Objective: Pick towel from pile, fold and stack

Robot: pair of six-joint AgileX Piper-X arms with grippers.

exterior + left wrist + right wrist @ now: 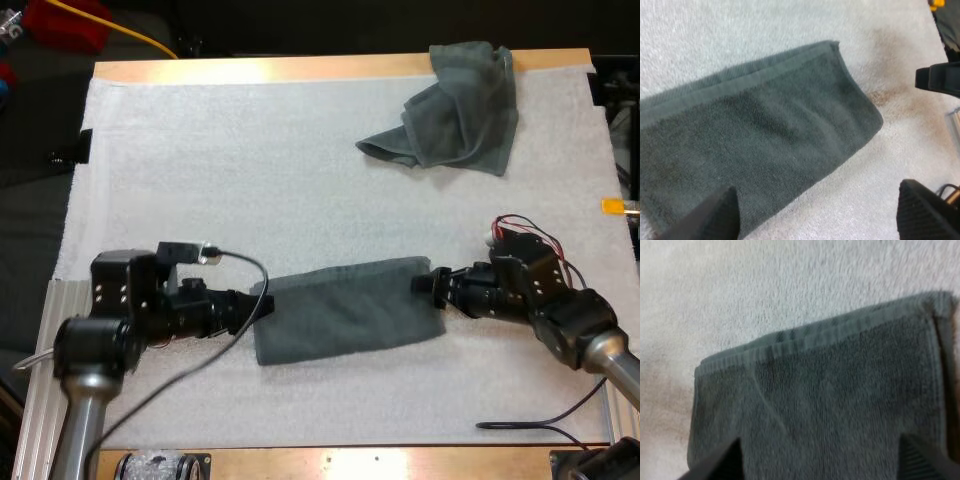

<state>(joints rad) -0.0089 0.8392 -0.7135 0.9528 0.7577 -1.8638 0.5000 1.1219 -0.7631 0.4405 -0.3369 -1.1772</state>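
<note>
A dark grey-green towel (345, 310) lies folded into a long flat band on the white mat, near the front. My left gripper (260, 304) is at its left end, open, its fingers wide apart over the towel (765, 130). My right gripper (424, 284) is at the right end, also open; its two fingertips (715, 465) are both over the towel, on the near side of its hemmed edge (830, 335). Neither gripper pinches the cloth. A second, crumpled towel (452, 106) lies at the back right. In the left wrist view the right gripper (939, 80) shows beyond the towel's rounded fold.
The white mat (220, 170) covers the table, with free room at the back left and centre. The wooden table edge (300, 68) runs along the far side, and the crumpled towel overlaps it.
</note>
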